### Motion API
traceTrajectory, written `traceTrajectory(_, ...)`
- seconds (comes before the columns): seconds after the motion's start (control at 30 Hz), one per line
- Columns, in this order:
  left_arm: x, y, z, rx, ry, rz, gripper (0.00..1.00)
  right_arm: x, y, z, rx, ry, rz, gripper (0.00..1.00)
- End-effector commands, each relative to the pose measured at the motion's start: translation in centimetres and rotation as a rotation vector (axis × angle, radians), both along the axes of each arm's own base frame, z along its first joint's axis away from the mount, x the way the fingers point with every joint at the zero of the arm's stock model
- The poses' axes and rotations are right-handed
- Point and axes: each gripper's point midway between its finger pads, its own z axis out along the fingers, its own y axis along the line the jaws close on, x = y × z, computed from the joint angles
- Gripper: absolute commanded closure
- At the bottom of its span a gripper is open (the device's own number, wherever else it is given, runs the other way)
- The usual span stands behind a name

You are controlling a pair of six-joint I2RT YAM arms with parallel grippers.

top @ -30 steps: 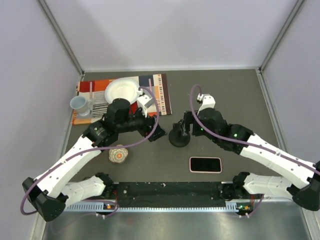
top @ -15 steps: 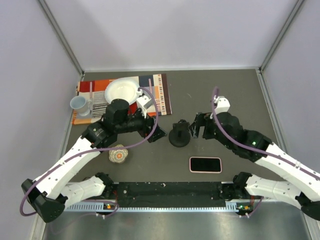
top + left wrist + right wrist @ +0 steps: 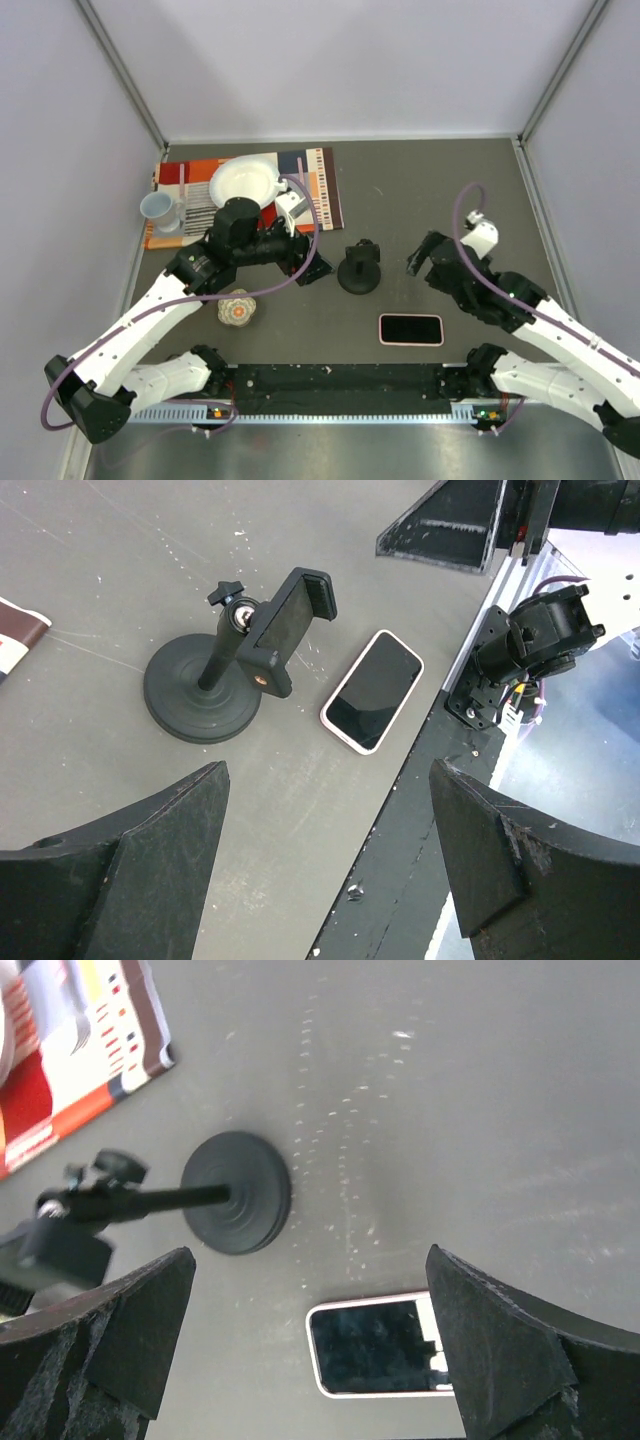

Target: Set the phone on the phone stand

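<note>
The phone point(image 3: 411, 329) lies flat, screen up, near the table's front edge; it also shows in the left wrist view point(image 3: 373, 690) and the right wrist view point(image 3: 378, 1347). The phone stand point(image 3: 359, 269) is upright on its round base, just behind and left of the phone, its cradle empty point(image 3: 285, 630) point(image 3: 236, 1205). My right gripper point(image 3: 424, 253) is open and empty, right of the stand and behind the phone. My left gripper point(image 3: 312, 265) is open and empty, left of the stand.
A striped mat point(image 3: 310, 180) with a white bowl point(image 3: 245, 182) lies at the back left, a mug point(image 3: 159, 211) beside it. A small round patterned object point(image 3: 238, 309) sits front left. A black rail point(image 3: 340, 381) runs along the near edge.
My right gripper has drawn back to the right, away from the phone stand, and stands open. The stand, the phone and the left arm have not moved.
</note>
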Motion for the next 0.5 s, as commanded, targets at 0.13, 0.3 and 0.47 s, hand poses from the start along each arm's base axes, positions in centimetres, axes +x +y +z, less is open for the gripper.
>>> traceTrajectory(0.13, 0.1, -0.5, 1.0, -0.04, -0.036, -0.017, 0.14, -3.2, -5.5, -5.8, 0.211, 0.231, -0.458, 0.01)
traceTrajectory(0.3, -0.3, -0.4, 1.5, -0.05, -0.045, -0.024, 0.14, -5.6, -5.7, -7.7, 0.197, 0.406, -0.563, 0.01)
traceTrajectory(0.47, -0.2, -0.4, 1.6, -0.052, -0.05, -0.022, 0.14, -7.6, -3.7, -10.7, 0.144, 0.638, -0.579, 0.01)
